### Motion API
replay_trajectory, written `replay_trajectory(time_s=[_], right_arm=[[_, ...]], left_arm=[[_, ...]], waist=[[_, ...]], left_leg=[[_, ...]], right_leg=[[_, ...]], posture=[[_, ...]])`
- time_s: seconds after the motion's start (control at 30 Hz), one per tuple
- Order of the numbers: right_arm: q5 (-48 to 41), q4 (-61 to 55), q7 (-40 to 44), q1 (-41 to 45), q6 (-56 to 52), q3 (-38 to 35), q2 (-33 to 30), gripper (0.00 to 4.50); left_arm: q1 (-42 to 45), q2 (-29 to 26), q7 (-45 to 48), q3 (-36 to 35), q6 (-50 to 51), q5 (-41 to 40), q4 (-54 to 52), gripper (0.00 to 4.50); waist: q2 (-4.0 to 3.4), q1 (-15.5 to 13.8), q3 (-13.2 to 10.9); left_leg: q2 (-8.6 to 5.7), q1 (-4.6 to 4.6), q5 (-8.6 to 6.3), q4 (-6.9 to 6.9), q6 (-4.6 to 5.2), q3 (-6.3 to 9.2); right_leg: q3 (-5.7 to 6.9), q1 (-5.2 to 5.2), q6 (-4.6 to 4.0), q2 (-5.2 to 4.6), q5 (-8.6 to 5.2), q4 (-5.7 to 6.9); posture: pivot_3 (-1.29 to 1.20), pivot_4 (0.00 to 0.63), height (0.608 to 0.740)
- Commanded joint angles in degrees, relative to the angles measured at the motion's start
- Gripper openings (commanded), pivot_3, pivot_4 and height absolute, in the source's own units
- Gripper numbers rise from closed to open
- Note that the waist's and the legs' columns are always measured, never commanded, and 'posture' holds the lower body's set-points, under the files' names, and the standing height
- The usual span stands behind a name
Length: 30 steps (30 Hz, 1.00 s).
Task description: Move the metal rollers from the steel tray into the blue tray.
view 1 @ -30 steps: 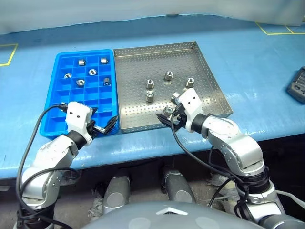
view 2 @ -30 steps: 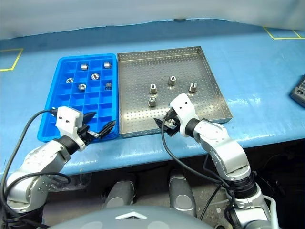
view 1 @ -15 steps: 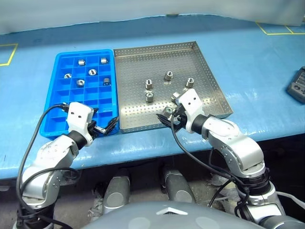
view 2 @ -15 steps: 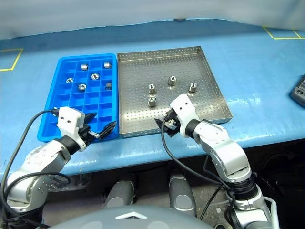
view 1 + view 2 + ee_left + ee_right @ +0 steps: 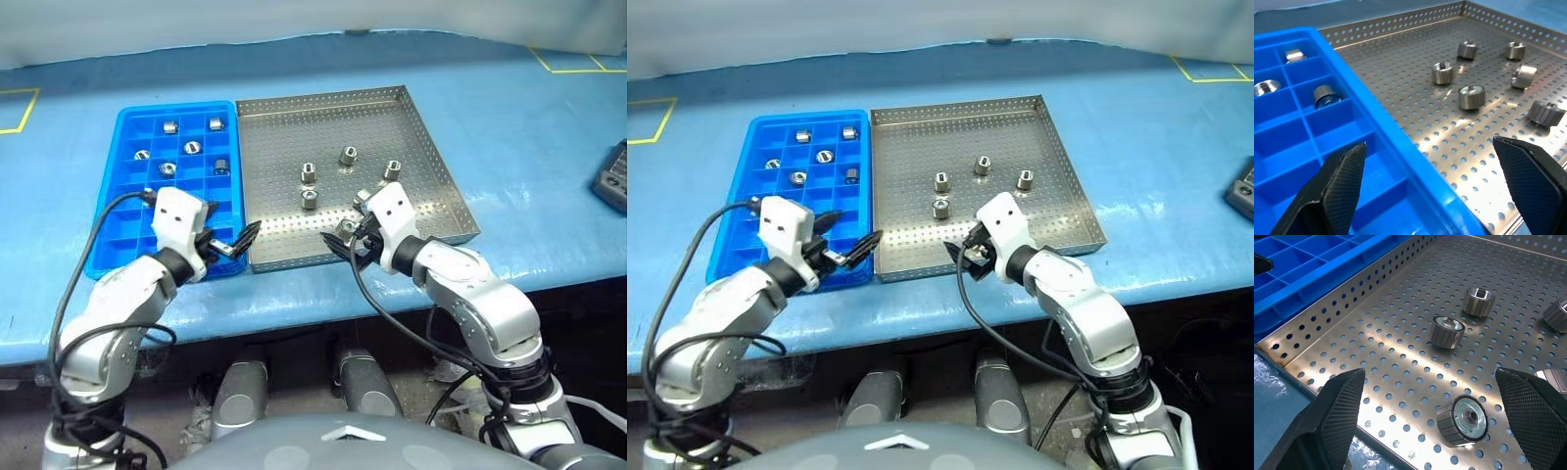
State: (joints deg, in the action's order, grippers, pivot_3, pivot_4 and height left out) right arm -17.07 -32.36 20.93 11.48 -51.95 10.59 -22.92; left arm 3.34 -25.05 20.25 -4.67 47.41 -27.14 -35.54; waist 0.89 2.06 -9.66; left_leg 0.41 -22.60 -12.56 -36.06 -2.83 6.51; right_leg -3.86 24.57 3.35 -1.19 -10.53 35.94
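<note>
This looks like a factory or workshop sorting station: a long table (image 5: pixel 509 108) covered in blue sheeting carries a perforated steel tray (image 5: pixel 431 137) of loose metal rollers (image 5: pixel 348 155) beside a blue tray (image 5: pixel 122 132) divided into small square compartments. Yellow tape outlines (image 5: pixel 563 61) mark out zones on the covering, as on a production floor, and a dark handheld device (image 5: pixel 612 176) lies at the table's right edge
</note>
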Motion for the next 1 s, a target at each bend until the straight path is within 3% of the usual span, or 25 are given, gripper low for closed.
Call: replay_trajectory(time_s=[0.03, 0.17, 0.4, 0.73, 1.0], right_arm=[[0.6, -3.2, -1.6, -0.8, 0.5, -1.2, 0.4, 4.48], [1.2, -4.9, -3.7, -2.7, 1.3, -2.5, 1.4, 4.48], [3.0, -9.0, -7.3, -7.6, 1.5, -3.6, 2.3, 4.48], [3.7, -10.8, -9.6, -10.4, 1.4, -3.5, 4.0, 4.48], [4.0, -9.7, -9.6, -9.6, 1.6, -2.9, 4.3, 4.5]], left_arm=[[9.1, 1.7, 0.9, 4.6, 0.3, 0.8, 6.8, 4.5], [19.4, 4.4, 1.0, 11.0, -2.2, 5.7, 20.0, 4.5], [29.1, 9.9, 1.5, 17.4, -8.3, 13.8, 40.1, 4.5], [33.5, 16.0, -4.6, 17.1, -12.6, 21.9, 56.0, 4.5], [31.7, 17.3, -6.4, 14.2, -10.7, 22.2, 53.3, 1.94]], waist=[[0.01, 0.1, 0.0], [0.02, 0.7, 0.0], [0.02, 3.2, 0.0], [0.02, 6.4, 0.0], [0.02, 7.2, 0.0]], left_leg=[[0.0, -0.01, 0.0, -0.01, 0.0, 0.01], [-0.03, -0.02, 0.0, -0.07, 0.0, -0.03], [-0.03, -0.05, -0.01, -0.02, 0.02, -0.04], [-0.04, -0.02, 0.0, -0.1, 0.03, -0.12], [-0.04, -0.02, 0.0, -0.11, 0.03, -0.12]], right_leg=[[0.0, 0.0, 0.0, 0.01, 0.0, 0.01], [-0.04, -0.04, 0.07, 0.01, 0.04, -0.01], [-0.1, 0.01, 0.15, 0.03, 0.09, 0.01], [-0.22, 0.0, 0.31, 0.04, 0.18, 0.02], [-0.24, -0.01, 0.38, 0.04, 0.22, 0.03]], posture=[[-0.03, 0.15, 0.74], [-0.08, 0.15, 0.74], [-0.18, 0.15, 0.74], [-0.22, 0.15, 0.74], [-0.18, 0.15, 0.74]])
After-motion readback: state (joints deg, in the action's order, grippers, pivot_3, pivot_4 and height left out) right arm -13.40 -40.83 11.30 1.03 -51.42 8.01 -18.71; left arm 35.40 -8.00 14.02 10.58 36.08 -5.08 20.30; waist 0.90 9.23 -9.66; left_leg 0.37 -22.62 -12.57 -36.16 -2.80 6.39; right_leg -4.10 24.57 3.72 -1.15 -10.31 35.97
